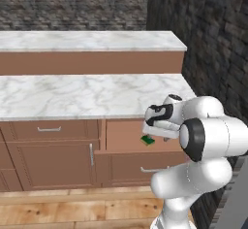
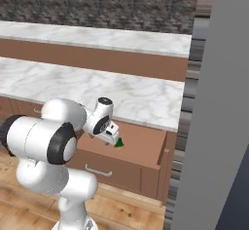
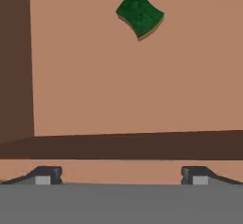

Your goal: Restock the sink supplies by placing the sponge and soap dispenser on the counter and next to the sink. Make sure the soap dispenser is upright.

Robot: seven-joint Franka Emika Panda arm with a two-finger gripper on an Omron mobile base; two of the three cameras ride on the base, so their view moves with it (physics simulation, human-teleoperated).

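Note:
The sponge [image 1: 147,140] [image 2: 118,143], a small green block with a lighter edge, lies on the floor of an open wooden drawer [image 1: 123,136] [image 2: 143,146]. In the hand view the sponge [image 3: 140,13] sits near the top, well ahead of the fingertips. My gripper [image 1: 154,132] [image 2: 113,138] [image 3: 121,175] hangs just above the drawer, over its front part, open and with nothing between its fingers. It is apart from the sponge. The soap dispenser and the sink are out of view.
A marble worktop [image 1: 87,94] [image 2: 97,90] overhangs the back of the drawer, with a higher marble ledge [image 1: 87,41] behind. A dark brick wall [image 1: 213,39] closes the right side. A grey panel [image 2: 219,126] stands close on the right. The drawer's side wall [image 3: 14,57] rises at left.

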